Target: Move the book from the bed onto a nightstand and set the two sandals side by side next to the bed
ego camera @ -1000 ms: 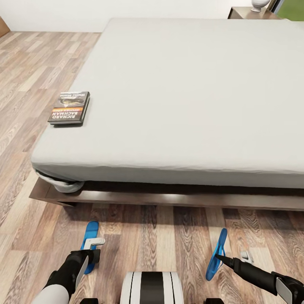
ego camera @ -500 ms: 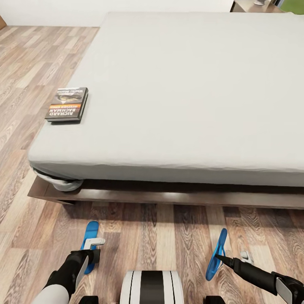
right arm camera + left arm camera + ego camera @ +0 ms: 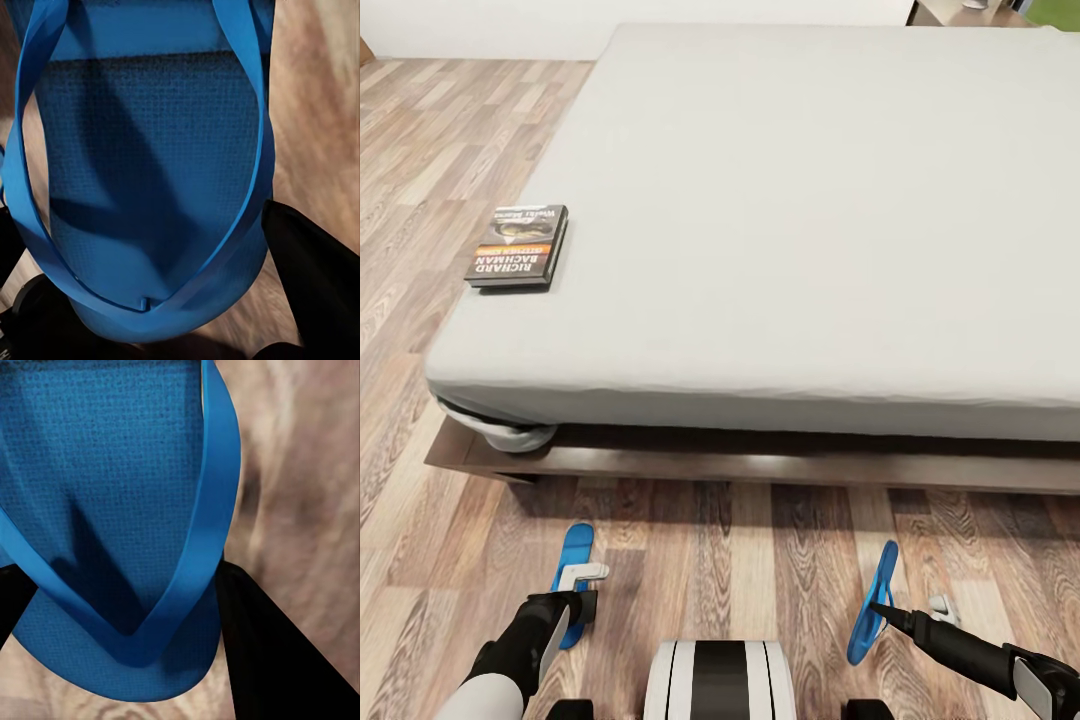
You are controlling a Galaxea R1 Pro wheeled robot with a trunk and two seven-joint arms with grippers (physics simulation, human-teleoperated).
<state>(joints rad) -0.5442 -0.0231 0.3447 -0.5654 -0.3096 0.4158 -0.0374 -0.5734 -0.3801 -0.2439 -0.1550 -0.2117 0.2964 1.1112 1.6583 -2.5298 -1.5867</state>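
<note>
Left gripper (image 3: 582, 592) at 7 o'clock in the head view: jaws clamped on one blue sandal (image 3: 574, 562), which is turned on edge. In the left wrist view the dark fingers (image 3: 262, 645) flank the sandal's sole (image 3: 112, 495) with the strap's V pinched between them, wood floor (image 3: 300, 472) behind. Right gripper (image 3: 880, 610) at 5 o'clock: jaws closed on the other sandal (image 3: 875, 600), this one also turned on edge, nearly vertical. The right wrist view shows its textured sole (image 3: 150, 172) and both straps running down to the toe post, with a dark finger (image 3: 315, 270) beside it. The two sandals are well apart, both over the plank floor (image 3: 740, 550) just short of the bed's dark wooden frame (image 3: 760, 468). Robot trunk (image 3: 720, 680) sits at 6 o'clock between the arms. The book (image 3: 518, 246) lies flat on the pale grey mattress near its left edge, at about 10 o'clock. Cover text reads upside down from the head camera: "RICHARD BACHMAN" in white under an orange band; the smaller lines are too small to read. Corner of a brown piece of furniture (image 3: 960, 14) shows at 1 o'clock beyond the bed.
</note>
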